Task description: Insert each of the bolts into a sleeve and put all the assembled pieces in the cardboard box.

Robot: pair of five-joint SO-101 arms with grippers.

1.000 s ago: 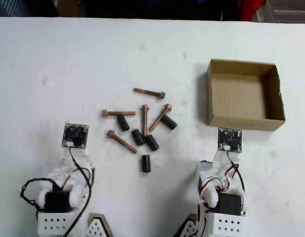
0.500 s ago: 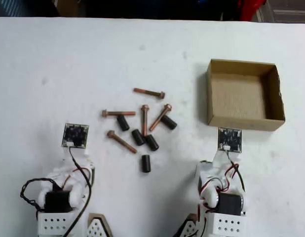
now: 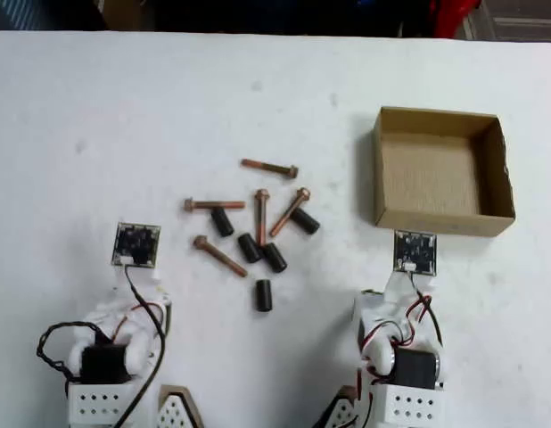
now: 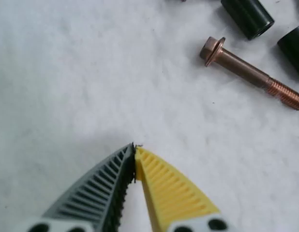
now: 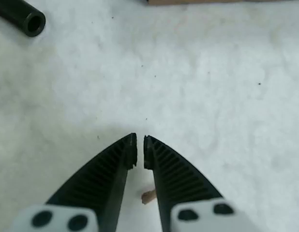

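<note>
The table point(image 3: 97, 107) carries five bolts point(image 3: 260, 217) and five sleeves point(image 3: 250, 248), loose in one cluster at mid-table, ahead of and between the two arms. Every bolt lies flat and outside the sleeves. One sleeve point(image 3: 263, 295) lies apart from the rest, on the side of the cluster closest to the arms. Another point(image 3: 305, 220) lies just beside the shank of a tilted bolt point(image 3: 290, 212).

The box point(image 3: 440, 218) stands open-topped to the right of the cluster, just beyond the right arm point(image 3: 400, 357). All the pieces lie outside it.

The left arm point(image 3: 106, 357) sits folded back at the near edge. The left gripper point(image 4: 135, 147) hangs over bare table, its grey and yellow fingers together at the tips and holding nothing. One bolt point(image 4: 251, 72) lies near it, head towards the gripper, with two sleeves just past it.

The right gripper point(image 5: 140, 145) also hangs over bare table. Its black fingers are together but for a hairline slit, and grip nothing. One sleeve point(image 5: 21, 17) lies well apart from it.
</note>
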